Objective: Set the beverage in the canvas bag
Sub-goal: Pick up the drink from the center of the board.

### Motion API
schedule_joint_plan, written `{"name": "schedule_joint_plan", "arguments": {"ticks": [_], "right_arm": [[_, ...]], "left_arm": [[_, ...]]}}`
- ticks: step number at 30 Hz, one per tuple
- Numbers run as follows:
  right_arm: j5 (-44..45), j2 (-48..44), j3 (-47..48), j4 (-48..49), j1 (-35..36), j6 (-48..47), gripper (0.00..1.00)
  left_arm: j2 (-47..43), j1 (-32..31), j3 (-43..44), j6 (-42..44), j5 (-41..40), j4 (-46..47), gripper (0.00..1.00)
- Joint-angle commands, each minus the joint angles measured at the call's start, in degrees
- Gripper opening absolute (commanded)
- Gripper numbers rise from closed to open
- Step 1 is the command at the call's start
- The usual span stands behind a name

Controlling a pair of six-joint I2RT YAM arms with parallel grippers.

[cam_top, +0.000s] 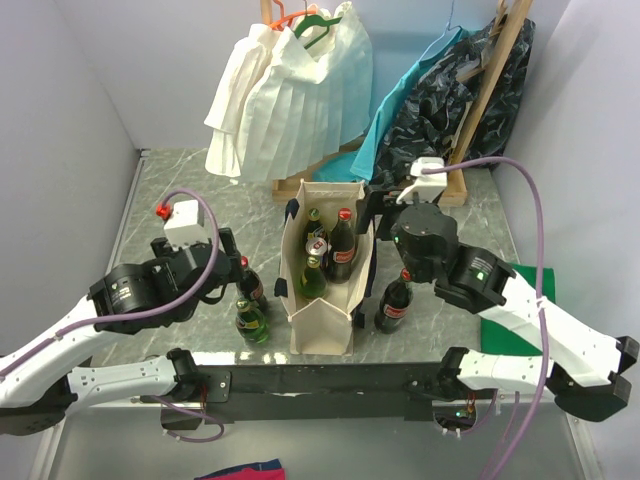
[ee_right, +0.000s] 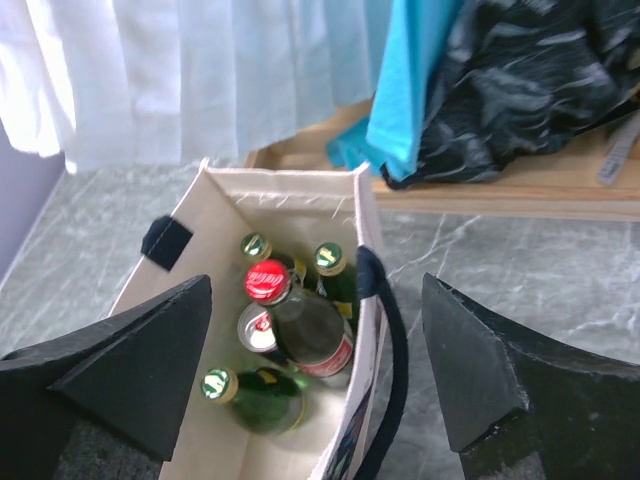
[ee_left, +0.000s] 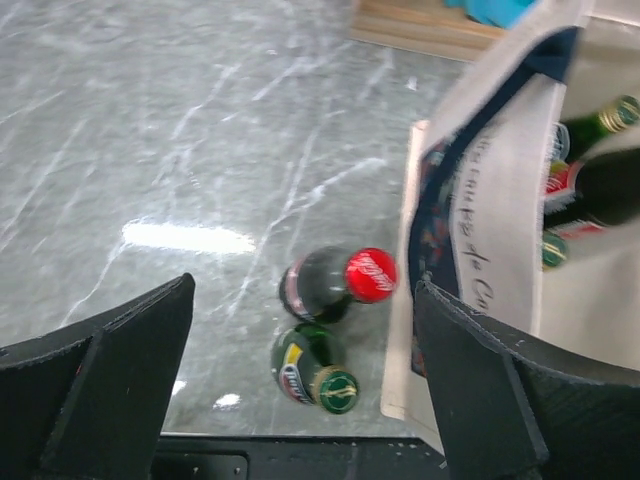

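The cream canvas bag (cam_top: 322, 325) with navy handles stands upright mid-table and holds several green bottles, a red-capped cola bottle (ee_right: 268, 281) and a can (ee_right: 260, 330). My right gripper (cam_top: 373, 212) hovers open and empty over the bag's right rim (ee_right: 315, 290). My left gripper (cam_top: 228, 262) is open and empty above two bottles standing left of the bag: a red-capped cola bottle (ee_left: 330, 280) and a green bottle (ee_left: 305, 365). In the top view they are the cola (cam_top: 247, 283) and the green one (cam_top: 250, 320). Another cola bottle (cam_top: 393, 303) stands right of the bag.
A white pleated garment (cam_top: 290, 95), a teal cloth (cam_top: 400, 120) and a dark patterned garment (cam_top: 470, 85) hang on a wooden rack (cam_top: 440, 185) behind the bag. A green flat item (cam_top: 530, 275) lies at the right. The black table edge (cam_top: 320, 380) is near.
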Motion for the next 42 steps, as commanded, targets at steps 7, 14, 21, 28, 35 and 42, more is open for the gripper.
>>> {"name": "schedule_joint_plan", "arguments": {"ticks": [7,14,21,28,35,42], "right_arm": [[4.5,-2.51,0.09,0.81,-0.46,0.45,0.93],[3.27,-2.6,0.18,0.02,-0.55,0.71,0.94],[2.04,-2.51,0.18,-0.86,-0.81,1.33,0.94],[1.77,-3.12,-0.26,-1.47,-0.99,2.03,0.95],[1.51,-2.6,-0.17,-1.12,-1.6,1.59,0.95],[0.9,-2.16,-0.7,-0.33,-2.48,1.59,0.95]], "left_arm": [[-0.63,-0.09,-0.22,-10.22,-4.99,-7.97,0.97],[-0.62,2.98,-0.83,-6.19,-0.69,-3.5,0.96],[0.78,14.65,-3.74,7.43,13.45,9.07,0.97],[3.5,17.66,-2.95,16.39,22.08,15.58,0.97],[8.95,19.33,1.09,20.27,26.21,12.95,0.99],[9.84,19.42,1.63,20.37,29.64,9.61,0.95]]}}
